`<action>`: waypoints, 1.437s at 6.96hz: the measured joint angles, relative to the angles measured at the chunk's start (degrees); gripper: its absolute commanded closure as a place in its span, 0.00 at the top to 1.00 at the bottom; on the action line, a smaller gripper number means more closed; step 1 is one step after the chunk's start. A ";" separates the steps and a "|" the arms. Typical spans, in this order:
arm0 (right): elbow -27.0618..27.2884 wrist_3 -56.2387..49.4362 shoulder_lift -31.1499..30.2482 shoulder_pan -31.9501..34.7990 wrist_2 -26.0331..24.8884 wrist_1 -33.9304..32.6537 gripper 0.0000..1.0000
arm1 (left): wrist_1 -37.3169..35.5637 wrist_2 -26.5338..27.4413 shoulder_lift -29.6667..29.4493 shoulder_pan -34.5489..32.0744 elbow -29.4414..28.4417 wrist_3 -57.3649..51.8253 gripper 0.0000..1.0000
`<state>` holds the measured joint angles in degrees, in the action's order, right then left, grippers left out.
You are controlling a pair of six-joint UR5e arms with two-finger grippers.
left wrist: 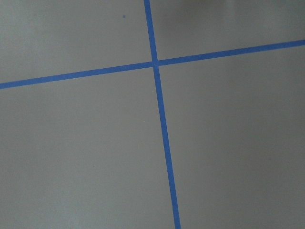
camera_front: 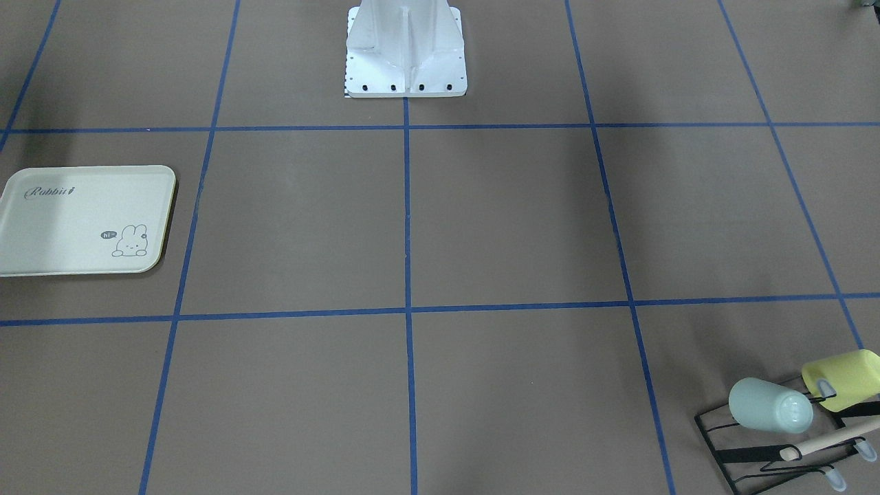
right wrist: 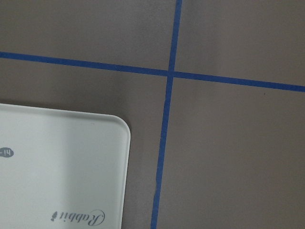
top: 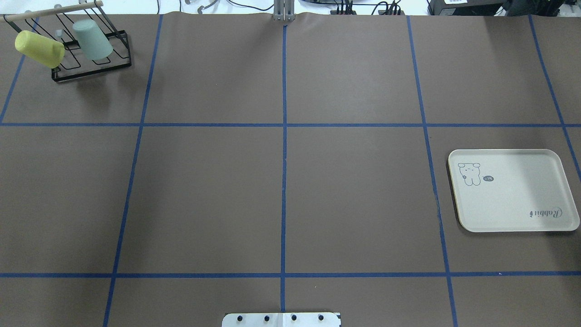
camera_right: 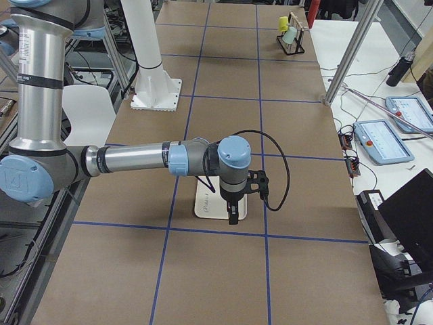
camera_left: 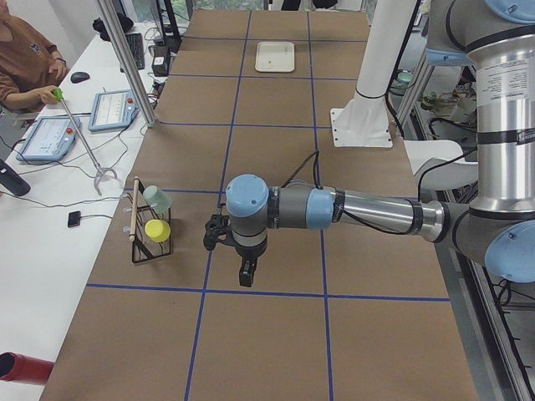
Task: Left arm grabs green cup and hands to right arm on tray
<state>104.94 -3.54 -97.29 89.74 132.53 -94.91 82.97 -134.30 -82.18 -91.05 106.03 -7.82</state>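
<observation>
The pale mint-green plastic cup (top: 93, 40) sits upended and tilted on a black wire rack (top: 91, 72) beside a yellow cup (top: 40, 49), at the brown bench's (top: 204, 190) far-left corner. The flat cream rectangular tray (top: 513, 200) lies well apart. The left claw (camera_left: 247, 276) hangs near the rack and the right claw (camera_right: 233, 215) over the tray. Whether either is open, I cannot tell.

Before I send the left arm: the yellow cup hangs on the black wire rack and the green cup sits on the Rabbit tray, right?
Not quite. The green cup hangs on the black wire rack too, beside the yellow cup; the Rabbit tray bears no cup. The overhead exterior view shows this.
</observation>
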 measured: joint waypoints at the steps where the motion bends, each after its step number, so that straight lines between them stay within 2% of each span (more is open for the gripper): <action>1: -0.03 0.04 0.01 0.00 0.01 -0.01 1.00 | 0.00 0.00 -0.03 0.00 -0.02 0.02 1.00; 4: 0.04 0.09 0.14 0.00 0.11 0.06 1.00 | -0.74 0.14 -3.00 0.05 0.21 0.27 1.00; 6: 0.36 0.04 0.17 -0.01 0.35 0.05 1.00 | -3.42 0.60 -10.21 0.73 0.67 6.34 1.00; 8: 1.18 0.01 1.36 -0.20 0.47 -0.16 1.00 | -4.10 3.24 -18.02 5.88 1.96 22.61 1.00; 10: 1.06 0.17 2.18 -0.28 0.47 -0.08 1.00 | -2.29 11.74 -24.30 15.86 2.76 42.61 1.00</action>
<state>106.00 -3.37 -95.11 89.45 132.99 -94.98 80.68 -122.56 -106.47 -75.19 108.78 34.79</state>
